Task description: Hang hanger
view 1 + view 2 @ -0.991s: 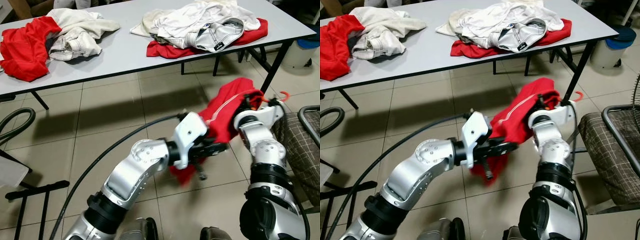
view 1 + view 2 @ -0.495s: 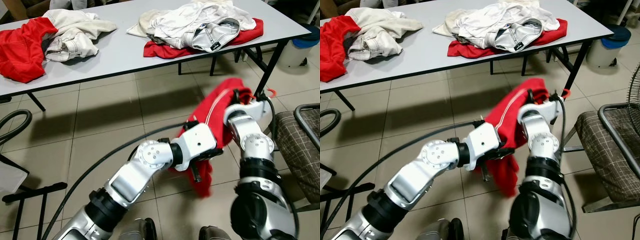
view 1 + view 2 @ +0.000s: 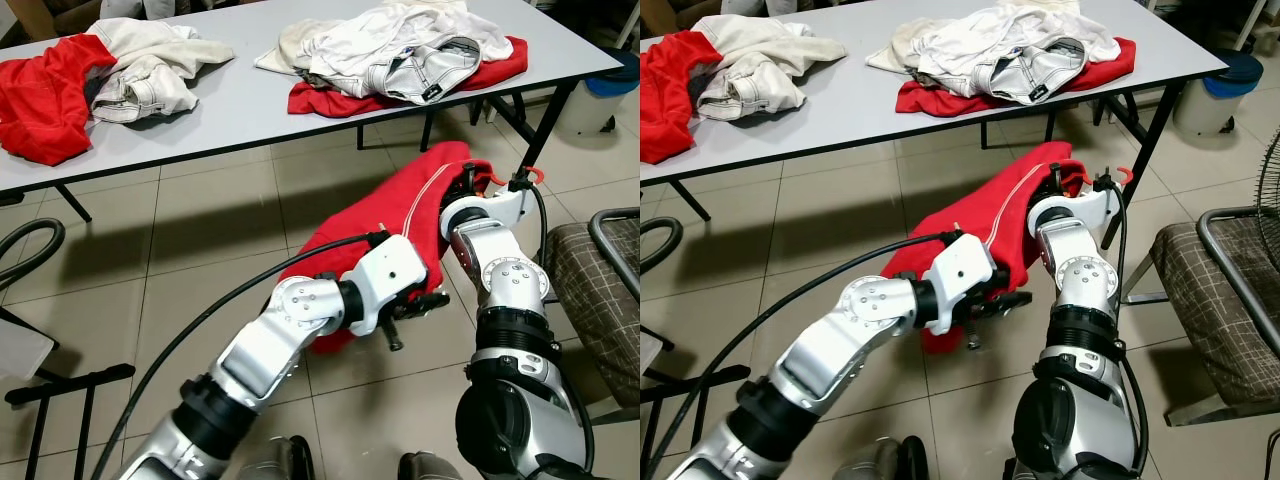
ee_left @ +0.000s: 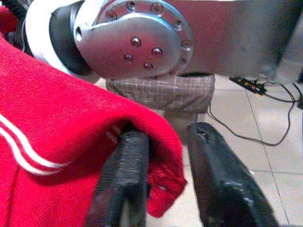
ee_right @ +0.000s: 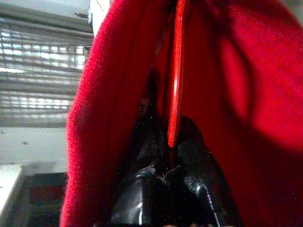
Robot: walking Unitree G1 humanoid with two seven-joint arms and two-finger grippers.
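Since a second ago the red garment (image 3: pixel 400 215) has been drawn out from a bunched lump into a long spread sheet between the two arms, and the left gripper (image 4: pixel 165 189) has shifted along its lower hem. Judging from that, the cloth is being straightened on its hanger before any hanging happens; no rail is visible to hang it on.

In the left wrist view one black finger (image 4: pixel 125 175) is tucked under the hem fold while the other stands apart on the far side, so the fingers are narrowly parted around the edge and not clearly pinching it. In the right wrist view the right gripper (image 5: pixel 170 142) has its fingers closed on the thin red bar of the hanger (image 5: pixel 176 71), deep inside the garment. The hanger's red hook (image 3: pixel 528 175) pokes out just past the right wrist. Beyond lie the tiled floor (image 3: pixel 200 230), a chequered chair (image 3: pixel 585 265) and the surface (image 3: pixel 250 100) heaped with clothes (image 3: pixel 400 50).
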